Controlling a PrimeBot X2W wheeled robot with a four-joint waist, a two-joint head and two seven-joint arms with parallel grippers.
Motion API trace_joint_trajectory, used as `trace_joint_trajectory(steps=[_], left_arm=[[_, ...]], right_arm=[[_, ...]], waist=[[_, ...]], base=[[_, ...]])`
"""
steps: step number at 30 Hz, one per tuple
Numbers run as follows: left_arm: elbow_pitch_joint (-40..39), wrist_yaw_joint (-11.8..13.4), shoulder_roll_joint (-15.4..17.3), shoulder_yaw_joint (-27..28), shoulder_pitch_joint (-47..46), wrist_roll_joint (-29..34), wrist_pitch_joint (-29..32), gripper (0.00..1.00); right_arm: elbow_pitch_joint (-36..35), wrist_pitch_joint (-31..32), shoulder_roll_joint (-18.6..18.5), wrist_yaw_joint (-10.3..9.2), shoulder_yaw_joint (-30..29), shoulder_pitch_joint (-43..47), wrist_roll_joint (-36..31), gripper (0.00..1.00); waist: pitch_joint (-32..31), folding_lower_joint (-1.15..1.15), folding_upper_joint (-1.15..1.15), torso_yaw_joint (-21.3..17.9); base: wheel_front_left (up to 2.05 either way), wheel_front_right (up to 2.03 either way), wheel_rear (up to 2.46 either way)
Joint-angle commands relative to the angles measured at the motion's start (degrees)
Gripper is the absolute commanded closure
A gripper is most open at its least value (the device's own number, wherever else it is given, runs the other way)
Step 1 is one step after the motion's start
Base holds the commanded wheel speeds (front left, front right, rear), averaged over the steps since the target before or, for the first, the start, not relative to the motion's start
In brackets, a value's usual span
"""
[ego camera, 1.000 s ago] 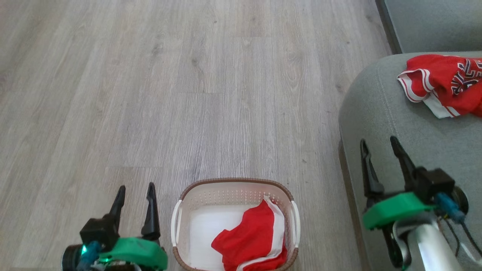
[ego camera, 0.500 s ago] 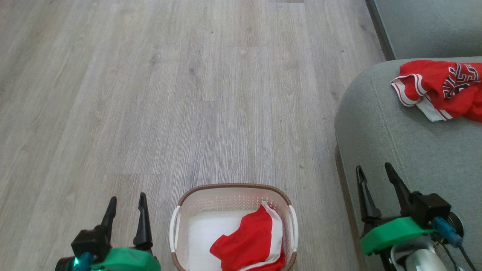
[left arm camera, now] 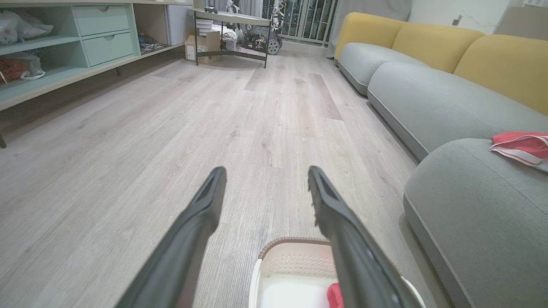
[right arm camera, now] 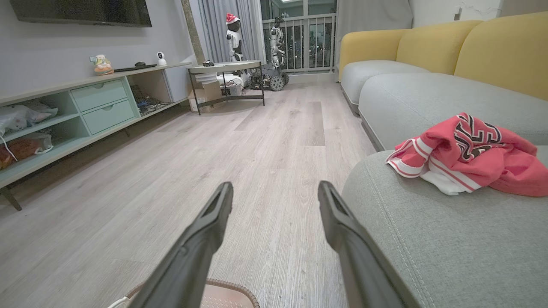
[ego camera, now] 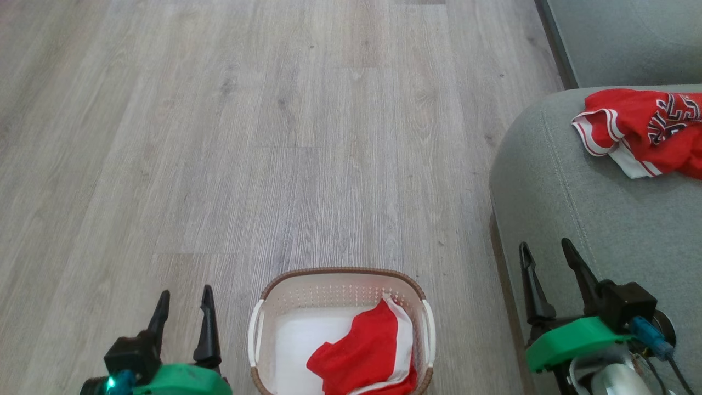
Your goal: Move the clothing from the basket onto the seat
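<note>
Cream perforated plastic basket (ego camera: 340, 271) holds red white-striped shorts (ego camera: 362, 351); red lettered jersey (ego camera: 641, 129) on grey-green fabric seat (ego camera: 576, 219); left gripper (ego camera: 185, 291), right gripper (ego camera: 545, 243) wide, empty.

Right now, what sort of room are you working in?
Most likely a home living room: a long sofa with yellow backs, a low media cabinet under a wall-mounted TV, and wood-look plank flooring.

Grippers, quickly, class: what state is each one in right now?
Left gripper: open, holding nothing.
Right gripper: open, holding nothing.
</note>
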Motion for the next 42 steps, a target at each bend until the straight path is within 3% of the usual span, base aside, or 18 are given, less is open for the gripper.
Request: trace_joint_trajectory(steps=[1, 12, 20, 28, 42], left_arm=[[-1.6, -0.3, -0.2, 2.0, -1.7, 0.7, -0.7, 0.0], [-0.9, -1.2, -0.3, 1.3, -2.1, 1.5, -0.7, 0.0], [3.4, -4.1, -0.4, -3.3, -7.5, 4.6, -0.7, 0.0], [11.7, -6.5, -0.5, -10.1, -17.5, 3.4, -0.7, 0.0], [37.4, -5.8, -0.5, -27.2, -37.2, 3.2, -0.7, 0.0]], right_arm=[[-1.8, -0.4, 0.0, 0.41, 1.4, -1.9, 0.0, 0.0], [-2.9, -0.4, 0.0, 0.41, 1.3, -2.1, -0.1, 0.0], [-7.1, -0.4, 0.0, 0.41, -0.6, -4.1, -1.3, 0.0], [-11.0, -0.4, 0.0, 0.41, -5.1, -9.0, -2.9, 0.0], [-21.5, -0.4, 0.0, 0.41, -6.0, -18.9, -3.6, 0.0]], waist=[[0.0, 0.0, 0.0, 0.0], [1.1, 0.0, 0.0, 0.3], [6.5, 0.0, 0.0, 0.2], [16.2, 0.0, 0.0, -2.0], [36.9, 0.0, 0.0, -8.3]], base=[[0.0, 0.0, 0.0], [0.0, 0.0, 0.0], [0.0, 0.0, 0.0], [0.0, 0.0, 0.0], [0.0, 0.0, 0.0]])
